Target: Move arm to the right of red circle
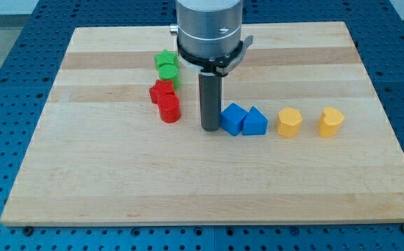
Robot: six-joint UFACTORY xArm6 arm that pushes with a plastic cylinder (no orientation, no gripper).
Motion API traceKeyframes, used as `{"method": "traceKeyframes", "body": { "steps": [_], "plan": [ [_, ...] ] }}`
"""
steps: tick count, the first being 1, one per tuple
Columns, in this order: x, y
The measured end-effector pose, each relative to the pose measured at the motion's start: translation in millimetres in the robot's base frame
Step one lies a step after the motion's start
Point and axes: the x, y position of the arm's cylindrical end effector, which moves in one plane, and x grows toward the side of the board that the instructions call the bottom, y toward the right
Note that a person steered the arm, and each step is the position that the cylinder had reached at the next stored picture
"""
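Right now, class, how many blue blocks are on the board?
2. A blue cube sits just to the view's right of my tip, and a blue triangle touches the cube's right side. The arm might hide others behind it.

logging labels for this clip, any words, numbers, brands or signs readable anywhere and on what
None: no text, number, brand or sign can be read in the camera view.
The wooden board, the grey arm housing and the rod ending at my tip are unmarked.
The red circle, left of my tip, and the other blocks are plain coloured.
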Motion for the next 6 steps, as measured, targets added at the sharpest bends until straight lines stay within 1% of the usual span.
{"method": "traceKeyframes", "body": {
  "steps": [2, 3, 5, 6],
  "plan": [
    [0.0, 18.4],
    [4.1, 18.6],
    [35.4, 25.6],
    [34.2, 6.9]
  ]
}}
